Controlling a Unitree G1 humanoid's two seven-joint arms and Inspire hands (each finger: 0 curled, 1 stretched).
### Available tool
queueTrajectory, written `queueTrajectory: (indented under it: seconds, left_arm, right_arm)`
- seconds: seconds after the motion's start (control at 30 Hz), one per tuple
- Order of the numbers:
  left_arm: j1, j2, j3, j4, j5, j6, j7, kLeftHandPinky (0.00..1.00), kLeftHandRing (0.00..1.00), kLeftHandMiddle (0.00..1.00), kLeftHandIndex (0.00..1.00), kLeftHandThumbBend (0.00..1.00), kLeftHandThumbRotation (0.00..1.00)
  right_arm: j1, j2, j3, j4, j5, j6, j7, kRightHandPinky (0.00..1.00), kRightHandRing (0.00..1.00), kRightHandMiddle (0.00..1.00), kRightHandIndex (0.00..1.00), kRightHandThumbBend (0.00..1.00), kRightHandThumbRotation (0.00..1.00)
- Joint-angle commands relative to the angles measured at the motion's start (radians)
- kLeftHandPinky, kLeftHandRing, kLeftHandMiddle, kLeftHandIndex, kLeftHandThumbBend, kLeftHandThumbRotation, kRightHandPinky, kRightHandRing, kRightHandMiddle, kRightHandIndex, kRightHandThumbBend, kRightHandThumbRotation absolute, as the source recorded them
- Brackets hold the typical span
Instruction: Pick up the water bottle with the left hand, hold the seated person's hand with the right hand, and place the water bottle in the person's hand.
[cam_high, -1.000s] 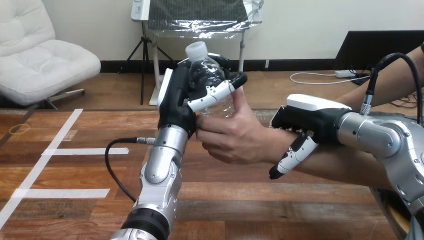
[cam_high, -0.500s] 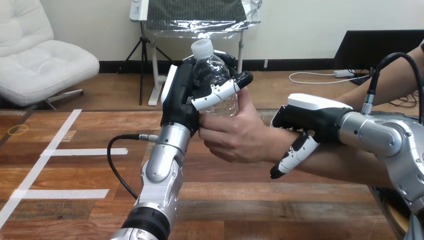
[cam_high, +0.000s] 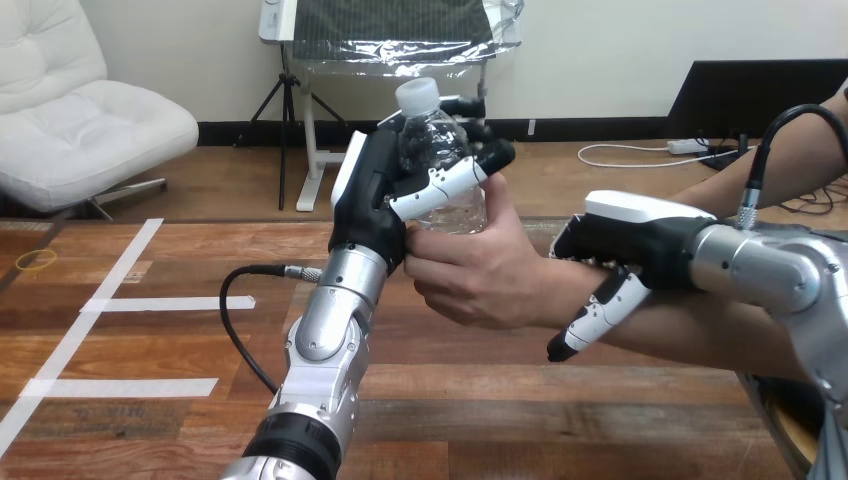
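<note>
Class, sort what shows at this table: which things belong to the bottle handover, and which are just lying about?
Job in hand:
water bottle
left robot hand, curled round it
person's hand, on the bottle's lower part
right robot hand, curled over the person's wrist

Lying about:
white tape strips
yellow ring

A lab: white tape lines (cam_high: 150, 302) mark the wooden table (cam_high: 480, 400).
</note>
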Motion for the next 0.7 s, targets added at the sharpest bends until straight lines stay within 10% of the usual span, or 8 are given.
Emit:
queueTrajectory:
  seconds: [0.0,0.67]
  left_arm:
    - [0.013,-0.001,-0.035,-0.063,0.033,-0.012,-0.017,0.69,0.74,0.73,0.73,0.83,0.79]
    - [0.139,0.050,-0.022,-0.277,0.005,0.013,-0.065,0.99,0.88,0.83,0.80,0.84,0.99]
  right_arm:
    - [-0.016,-0.040,-0.031,-0.037,0.034,0.040,0.067,0.40,0.50,0.57,0.65,0.99,0.59]
    - [0.065,-0.108,-0.088,-0.127,0.112,0.112,0.162,0.77,0.88,0.91,0.91,1.00,0.73]
